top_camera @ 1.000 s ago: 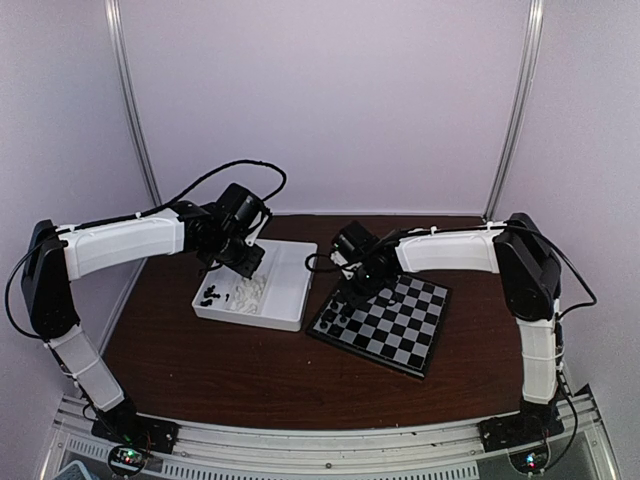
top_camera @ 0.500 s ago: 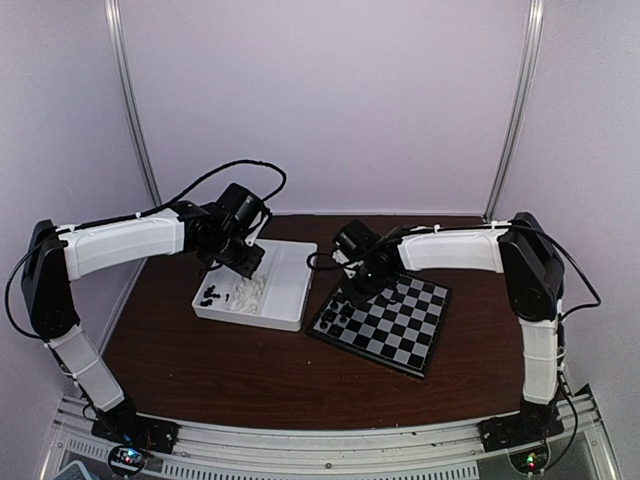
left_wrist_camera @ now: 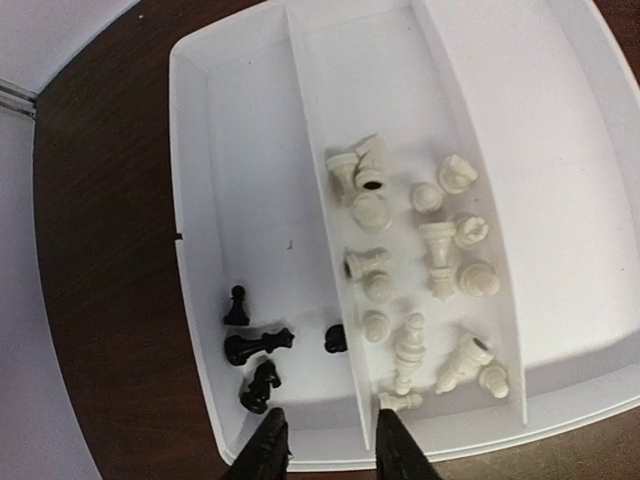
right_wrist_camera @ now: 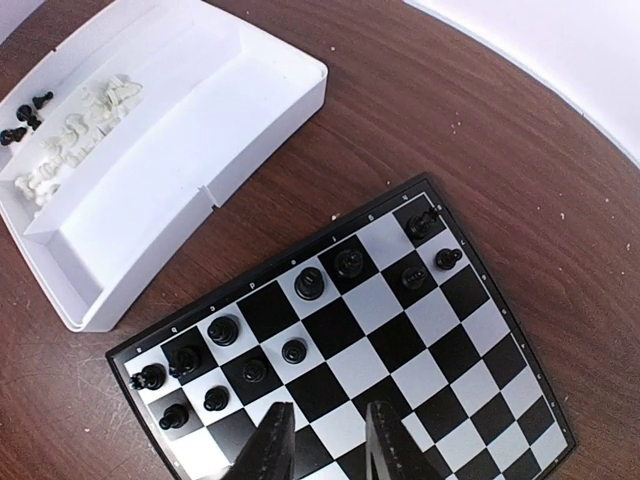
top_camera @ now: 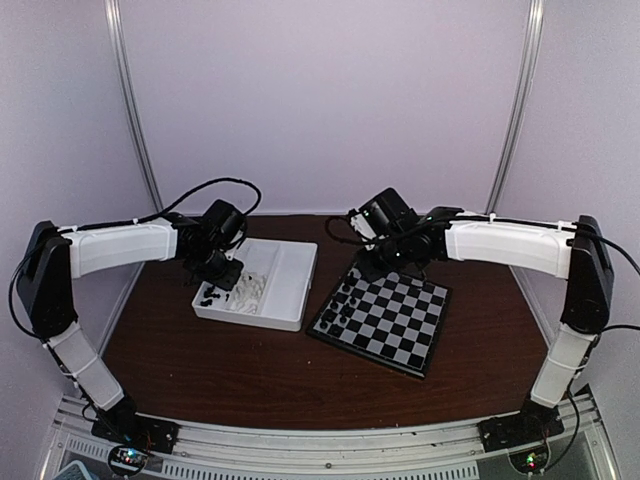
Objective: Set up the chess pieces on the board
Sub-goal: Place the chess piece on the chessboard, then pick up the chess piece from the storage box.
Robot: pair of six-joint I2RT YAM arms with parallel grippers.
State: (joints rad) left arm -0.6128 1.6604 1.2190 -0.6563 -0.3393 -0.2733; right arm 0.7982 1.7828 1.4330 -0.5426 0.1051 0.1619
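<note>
Perhaps twelve chess pieces (right_wrist_camera: 309, 284), crowding one board (right_wrist_camera: 440, 370) edge

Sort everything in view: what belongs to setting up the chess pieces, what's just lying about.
For the job: board; black pieces on it; white pieces and spare black pieces in the white tray; left gripper; right gripper.
Just there: brown table; metal posts; arm cables.
</note>
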